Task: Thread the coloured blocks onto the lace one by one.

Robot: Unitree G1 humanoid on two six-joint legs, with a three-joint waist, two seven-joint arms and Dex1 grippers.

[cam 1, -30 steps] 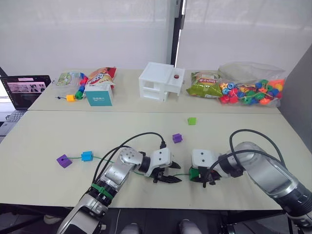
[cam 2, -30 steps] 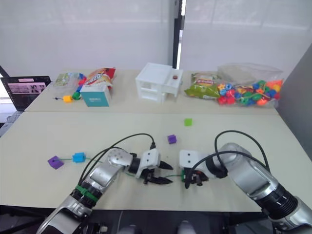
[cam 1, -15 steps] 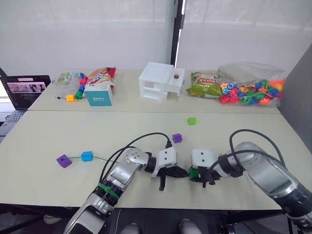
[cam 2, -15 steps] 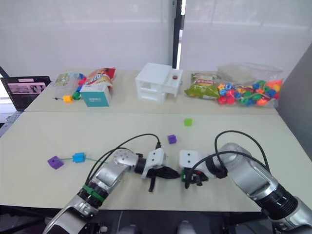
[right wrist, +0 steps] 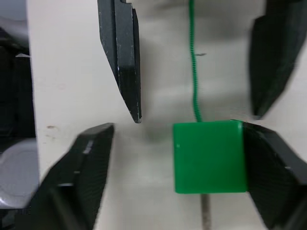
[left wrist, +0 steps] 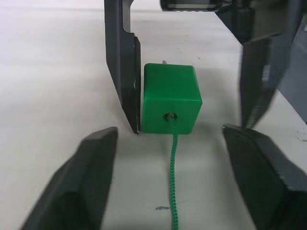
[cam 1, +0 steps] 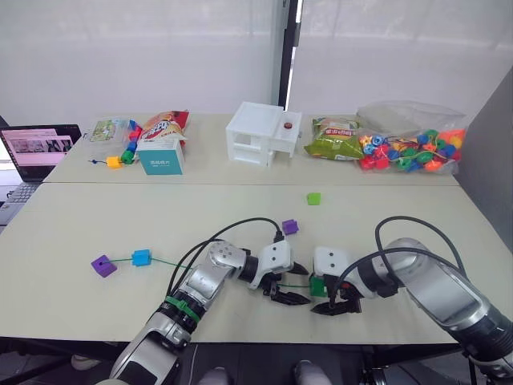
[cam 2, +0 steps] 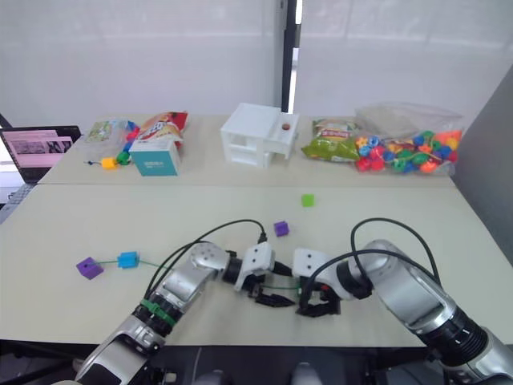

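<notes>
The big pale tabletop [cam 1: 96,224] fills most of the picture. At the top middle stands a white drawer cabinet [cam 1: 264,134]. To the upper right lies a clear bag of round beads [cam 1: 410,148] with a green snack bag [cam 1: 333,141] beside it. At the upper left are a teal box [cam 1: 163,156], a red snack bag [cam 1: 167,123] and a laptop [cam 1: 34,150].

Low in the middle, the left pincer [cam 1: 290,285] and the right pincer [cam 1: 333,307] face each other, tips close together. Both are open and hold nothing.

The dark green block [left wrist: 171,98] sits on the tabletop between them, with one finger [left wrist: 123,62] of the right pincer touching its side. The green lace [left wrist: 173,182] goes into its hole, and the silver tip [right wrist: 206,215] pokes out the far side.

Farther left on the lace sit a blue block [cam 1: 142,257] and a purple block [cam 1: 103,265]. A second purple block [cam 1: 290,227] and a light green block [cam 1: 313,198] lie loose in the middle.
</notes>
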